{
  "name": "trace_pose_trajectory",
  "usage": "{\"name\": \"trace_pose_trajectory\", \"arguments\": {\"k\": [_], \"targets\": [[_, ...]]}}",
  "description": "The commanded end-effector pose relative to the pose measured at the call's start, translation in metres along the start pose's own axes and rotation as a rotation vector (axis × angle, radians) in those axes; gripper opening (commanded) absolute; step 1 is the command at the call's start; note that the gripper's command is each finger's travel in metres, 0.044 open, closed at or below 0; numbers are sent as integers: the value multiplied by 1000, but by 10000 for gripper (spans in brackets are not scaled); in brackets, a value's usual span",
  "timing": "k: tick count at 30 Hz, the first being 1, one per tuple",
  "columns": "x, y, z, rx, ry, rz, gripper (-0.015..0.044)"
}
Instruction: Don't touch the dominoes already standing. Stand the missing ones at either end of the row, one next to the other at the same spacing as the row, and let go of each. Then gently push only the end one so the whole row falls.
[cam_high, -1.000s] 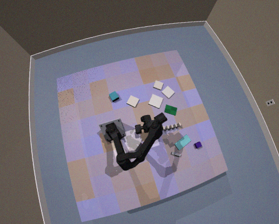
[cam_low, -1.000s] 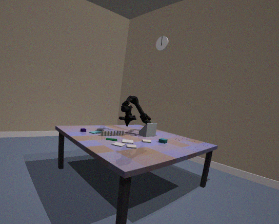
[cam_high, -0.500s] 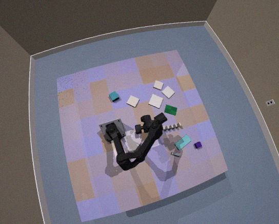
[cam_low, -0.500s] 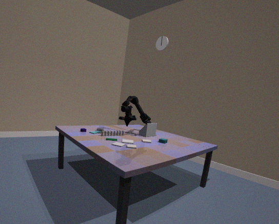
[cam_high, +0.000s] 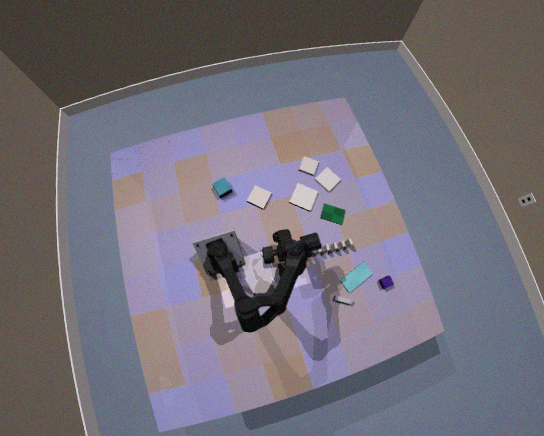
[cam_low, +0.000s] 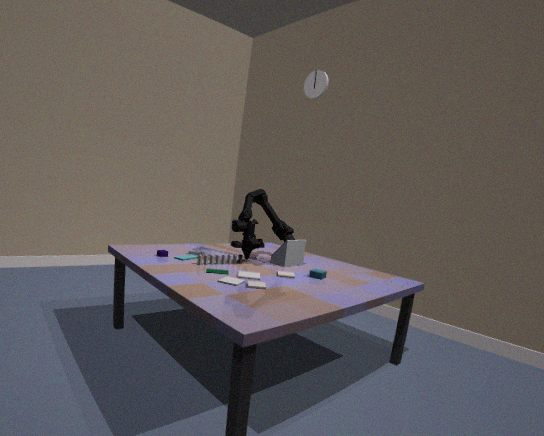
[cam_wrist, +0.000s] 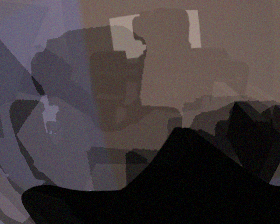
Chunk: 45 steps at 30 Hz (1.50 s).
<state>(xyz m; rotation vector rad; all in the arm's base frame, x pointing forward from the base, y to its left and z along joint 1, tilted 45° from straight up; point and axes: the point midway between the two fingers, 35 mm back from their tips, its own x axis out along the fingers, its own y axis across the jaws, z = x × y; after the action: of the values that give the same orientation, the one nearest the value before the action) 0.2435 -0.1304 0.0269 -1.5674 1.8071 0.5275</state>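
Note:
My gripper (cam_low: 246, 256) (cam_wrist: 180, 135) is shut and empty. It points down close to the table, just beyond the base-side end of the domino row. A small gap seems to show there in the exterior view, but contact cannot be ruled out. The row of dominoes (cam_high: 351, 244) (cam_low: 216, 259) stands upright in a line, several of them. In the top view the arm covers its base-side end and the fingertips. In the wrist view dark, shadowed shapes beside the fingers at the right may be the nearest dominoes.
A turquoise slab (cam_high: 356, 277) (cam_low: 186, 257), a light grey bar (cam_high: 344, 300) and a purple block (cam_high: 386, 282) (cam_low: 162, 253) lie past the row. A green slab (cam_high: 333, 214) (cam_low: 217, 271), several white tiles (cam_high: 303, 197) and a teal block (cam_high: 222, 187) (cam_low: 318, 274) lie on its other side.

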Motion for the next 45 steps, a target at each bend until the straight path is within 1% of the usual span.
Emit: {"name": "trace_pose_trajectory", "arguments": {"k": [1, 25, 26, 30, 35, 45], "targets": [[3, -2, 0, -7, 4, -7, 0], [2, -41, 1, -5, 4, -9, 0], [3, -34, 2, -8, 2, -3, 0], [-15, -39, 2, -41, 7, 13, 0], [-53, -56, 2, -9, 2, -6, 0], [-58, -58, 2, -5, 1, -9, 0]]}}
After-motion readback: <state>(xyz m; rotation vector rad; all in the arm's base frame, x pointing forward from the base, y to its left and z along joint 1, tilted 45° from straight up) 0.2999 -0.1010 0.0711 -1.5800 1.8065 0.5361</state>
